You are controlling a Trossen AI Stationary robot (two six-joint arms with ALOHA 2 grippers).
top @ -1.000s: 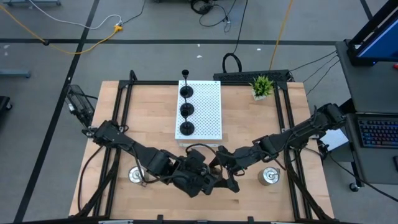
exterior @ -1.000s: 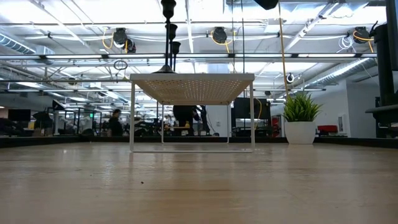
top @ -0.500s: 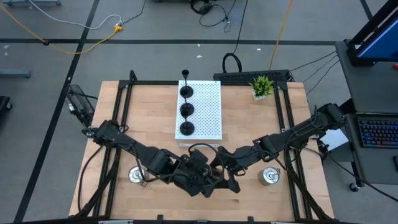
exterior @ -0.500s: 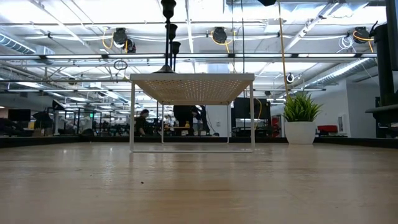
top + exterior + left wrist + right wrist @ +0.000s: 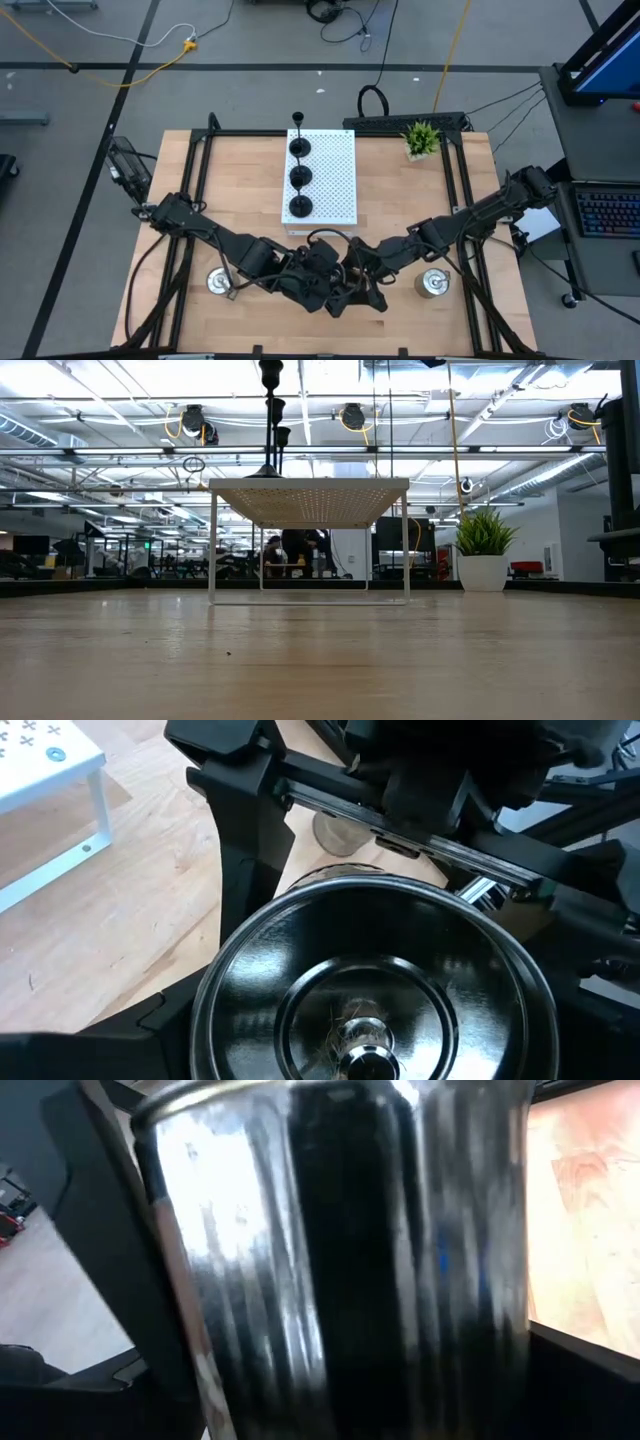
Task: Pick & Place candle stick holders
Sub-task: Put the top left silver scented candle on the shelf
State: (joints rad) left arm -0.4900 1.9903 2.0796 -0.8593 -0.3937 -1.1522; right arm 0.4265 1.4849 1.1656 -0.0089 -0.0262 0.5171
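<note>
Three black candle stick holders point(image 5: 299, 177) stand in a row on the white perforated board point(image 5: 335, 180). Two silver holders stand on the table, at near left point(image 5: 218, 282) and near right point(image 5: 433, 284). The third silver holder point(image 5: 370, 990) is between my two grippers at the table's near middle. In the high view the grippers hide it. My left gripper point(image 5: 335, 287) and my right gripper point(image 5: 352, 272) meet there, only the left one shut on it. The right wrist view shows its shiny side wall point(image 5: 340, 1250). My left gripper holds the silver holder between its two fingers, which show only as dark shapes point(image 5: 90, 1040) beside its rim point(image 5: 215, 980). The fingers come at a slant from the table's left side, about halfway between straight down and level. The holder's open top faces the wrist, upright and above the wood. My right gripper is open and has the silver holder's side wall point(image 5: 200, 1280) between its two fingers point(image 5: 95, 1230), one on each side. It comes about level from the table's right side. One of its fingers point(image 5: 245, 850) shows in the left wrist view, running down to the holder's rim.
A small green potted plant point(image 5: 421, 137) stands at the far right. Black frame rails point(image 5: 465, 200) run along the table's sides. The board stands on thin legs point(image 5: 212, 550). Bare wood lies between the board and the grippers. People move in the room beyond point(image 5: 270, 550).
My left gripper has shifted a little toward the table's right edge, so the two grippers now overlap more at the near middle. A person in the room behind has walked from left to right.
</note>
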